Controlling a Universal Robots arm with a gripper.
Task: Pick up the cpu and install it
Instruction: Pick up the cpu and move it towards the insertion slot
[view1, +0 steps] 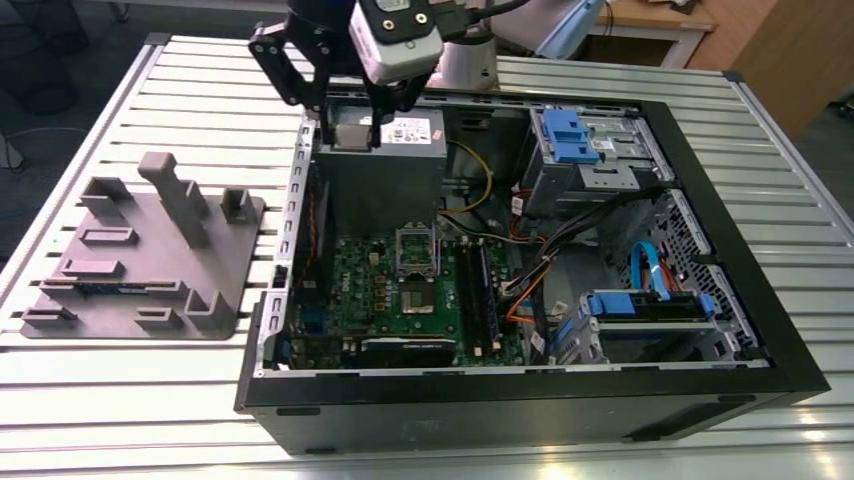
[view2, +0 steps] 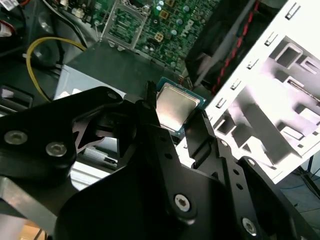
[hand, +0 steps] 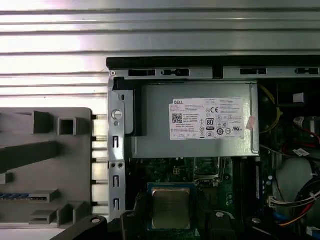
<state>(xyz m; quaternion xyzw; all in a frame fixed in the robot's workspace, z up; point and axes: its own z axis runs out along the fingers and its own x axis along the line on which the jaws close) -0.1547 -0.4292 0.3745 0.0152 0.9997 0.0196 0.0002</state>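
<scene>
Cpu hangs in the air, pinched by two opposite edges between the gripper's black fingers, which are drawn in narrow onto it. Its flat silver top faces both wrist views, its pale green rim showing round the metal, and it looks about level. Being square, it has no long axis to speak of. In the first wrist view it lies over the edge where the grey power supply meets the green motherboard. The open metal socket sits on that board, past the power supply and well apart from the chip, so the chip is high and short of it. In the exterior view the gripper hovers over the power supply at the far end of the open computer case. To the exterior view's left, a grey fixture with upright posts rests on the slatted table.
</scene>
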